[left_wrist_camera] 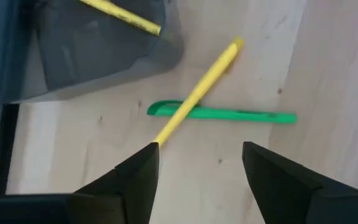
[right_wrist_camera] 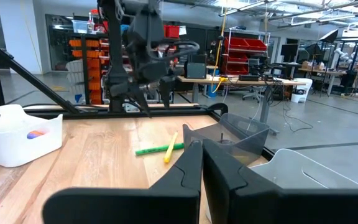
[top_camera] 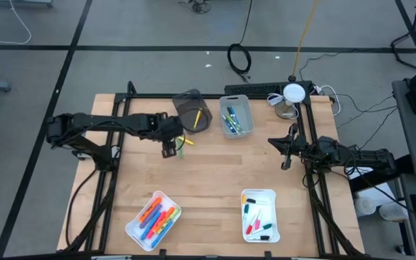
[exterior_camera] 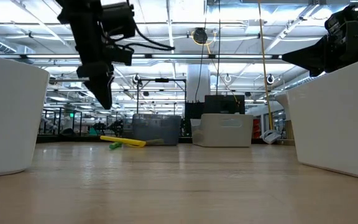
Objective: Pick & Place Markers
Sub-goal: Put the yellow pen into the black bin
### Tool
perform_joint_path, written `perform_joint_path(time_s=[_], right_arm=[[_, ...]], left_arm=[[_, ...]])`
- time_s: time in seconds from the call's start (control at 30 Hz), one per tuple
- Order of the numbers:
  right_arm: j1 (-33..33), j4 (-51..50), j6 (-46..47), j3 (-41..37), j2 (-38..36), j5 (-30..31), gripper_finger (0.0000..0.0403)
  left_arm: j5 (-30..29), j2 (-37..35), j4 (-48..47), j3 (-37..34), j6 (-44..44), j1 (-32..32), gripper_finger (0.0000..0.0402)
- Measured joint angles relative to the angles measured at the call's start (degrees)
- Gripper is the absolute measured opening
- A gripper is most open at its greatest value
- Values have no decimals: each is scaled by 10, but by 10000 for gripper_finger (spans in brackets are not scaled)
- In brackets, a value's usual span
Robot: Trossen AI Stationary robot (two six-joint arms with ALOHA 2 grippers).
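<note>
The left gripper (left_wrist_camera: 199,167) hangs with fingers spread and empty above a yellow marker (left_wrist_camera: 197,93) lying across a green marker (left_wrist_camera: 241,114) on the table (top_camera: 208,173), beside a grey bin (top_camera: 192,110) near the far edge. The right gripper (right_wrist_camera: 201,163), pressed shut and empty, waits near the right edge.

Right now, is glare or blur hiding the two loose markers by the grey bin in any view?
High view: yellow marker and green marker tiny, half under the left gripper. Low view: both distant and soft, ceiling lights bright behind. Left wrist view: sharp, evenly lit, yellow crossing over green, open fingers framing them. Right wrist view: readable, no glare.
</note>
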Motion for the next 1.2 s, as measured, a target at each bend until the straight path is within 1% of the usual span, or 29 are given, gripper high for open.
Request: perform_joint_path(time_s=[0.03, 0.17, 0.2, 0.33, 0.4, 0.53, 0.8, 0.9, 1.07, 1.2], right_arm=[[0, 0, 0, 0, 0, 0, 0], [0, 0, 0, 0, 0, 0, 0], [0, 0, 0, 0, 0, 0, 0], [0, 0, 0, 0, 0, 0, 0], [0, 0, 0, 0, 0, 0, 0], [0, 0, 0, 0, 0, 0, 0], [0, 0, 0, 0, 0, 0, 0], [0, 0, 0, 0, 0, 0, 0], [0, 0, 0, 0, 0, 0, 0], [0, 0, 0, 0, 0, 0, 0]], left_arm=[[8, 0, 10, -8, 16, 8, 236], [85, 0, 36, -25, 59, 40, 237], [94, 1, 41, -26, 69, 46, 237], [104, 16, 58, -26, 96, 81, 237], [114, 30, 60, -26, 105, 95, 237], [115, 68, 58, -26, 128, 117, 237], [115, 123, 68, -26, 171, 123, 237], [115, 141, 68, -26, 175, 123, 234], [122, 166, 70, -23, 180, 123, 206], [125, 167, 71, -23, 176, 122, 175]])
